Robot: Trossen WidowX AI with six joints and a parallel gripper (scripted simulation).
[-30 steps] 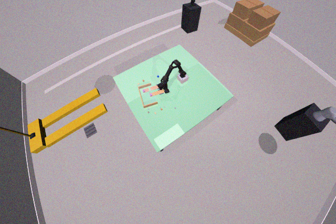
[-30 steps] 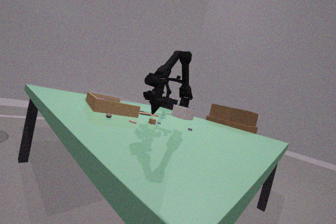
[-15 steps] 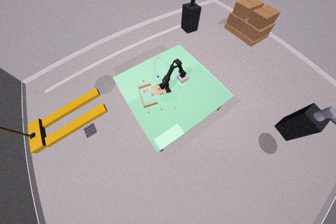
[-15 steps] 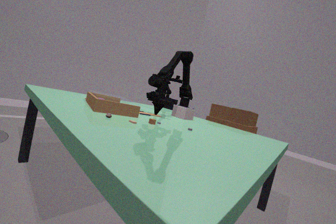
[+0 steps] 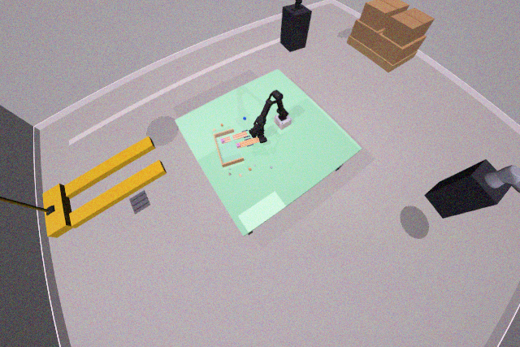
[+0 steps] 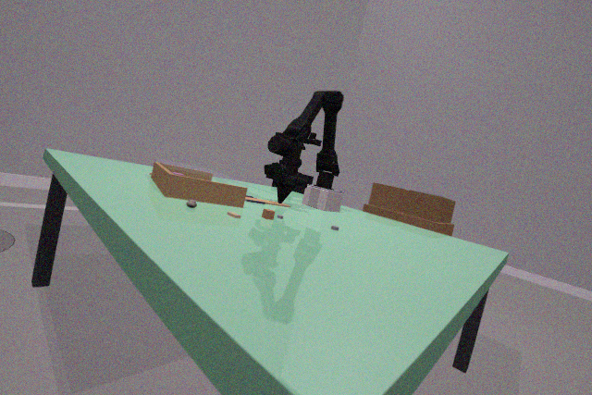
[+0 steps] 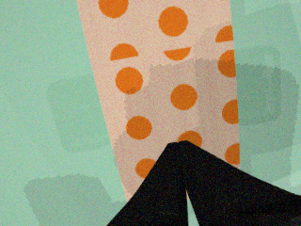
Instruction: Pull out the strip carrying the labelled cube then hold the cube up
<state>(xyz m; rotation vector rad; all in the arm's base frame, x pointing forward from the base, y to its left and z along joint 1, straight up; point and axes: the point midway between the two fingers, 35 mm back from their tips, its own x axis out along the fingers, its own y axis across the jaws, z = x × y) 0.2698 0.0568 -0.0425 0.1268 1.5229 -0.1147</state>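
Note:
My gripper [image 5: 262,140] [image 6: 282,201] [image 7: 178,151] is shut and empty, its fingertips together low over the near end of an orange-dotted strip [image 5: 250,141] [image 6: 267,201] [image 7: 155,94]. I cannot tell whether the tips touch it. In the wrist view the dots are offset along a line across this strip. A pink cube [image 5: 238,145] is at its far end in the top view. A second strip [image 5: 240,136] lies beside it, with a gap between it and a short piece bearing another pink cube [image 5: 223,140]. No label is readable on either cube.
A low wooden wall [image 5: 218,150] [image 6: 205,191] stands around the strips' far ends, open towards the arm. A blue ball [image 5: 244,118], an orange block [image 5: 250,169] [image 6: 268,214] and a dark pebble [image 6: 191,203] lie outside it. The arm's pale base block [image 5: 283,121] [image 6: 323,198] is behind the gripper.

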